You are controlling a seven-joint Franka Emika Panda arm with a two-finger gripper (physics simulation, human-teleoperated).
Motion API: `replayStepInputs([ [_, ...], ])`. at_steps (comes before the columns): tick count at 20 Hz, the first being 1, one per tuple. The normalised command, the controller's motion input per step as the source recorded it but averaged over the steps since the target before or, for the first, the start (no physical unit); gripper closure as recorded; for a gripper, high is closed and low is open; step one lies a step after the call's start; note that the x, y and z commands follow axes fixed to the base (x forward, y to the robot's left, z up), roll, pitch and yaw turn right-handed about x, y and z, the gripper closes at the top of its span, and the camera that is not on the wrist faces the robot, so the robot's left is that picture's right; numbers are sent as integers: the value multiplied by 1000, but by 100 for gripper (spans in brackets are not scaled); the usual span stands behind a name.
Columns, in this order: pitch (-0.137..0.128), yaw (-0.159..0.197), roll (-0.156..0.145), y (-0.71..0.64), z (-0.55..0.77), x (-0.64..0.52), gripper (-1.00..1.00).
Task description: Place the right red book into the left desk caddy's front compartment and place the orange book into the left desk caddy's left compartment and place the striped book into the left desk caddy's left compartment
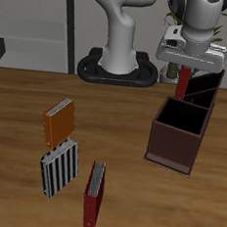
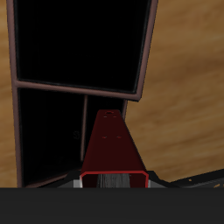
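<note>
Wooden table (image 1: 28, 107) carrying one caddy, gripper (image 1: 190, 62) hovering over the left desk caddy (image 1: 203, 87), jaws clamping the right red book (image 2: 112, 149) upright above its dark compartments, contents not visible, its reddish-brown box compartment at six o'clock of them showing nothing inside, orange book (image 1: 59, 122), striped book (image 1: 57, 168) and darker red book (image 1: 95, 194) lying near the front edge.

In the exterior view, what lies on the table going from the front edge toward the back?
Long dark red book with grey page edges → black-and-white striped book → small orange-brown book → dark reddish-brown caddy box → the same caddy's near-black rear compartments with reddish rims, over which the gripper holds the bright-red book.
</note>
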Motion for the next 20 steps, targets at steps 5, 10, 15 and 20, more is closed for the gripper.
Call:
replayStepInputs([
  [5, 0, -13, 0, 17, -28, 114, 100],
  [10, 14, -17, -4, -34, -95, 88, 100],
  [15, 22, -10, 7, 1, -162, 59, 100],
  [20, 13, -22, 5, -26, -112, 49, 100],
])
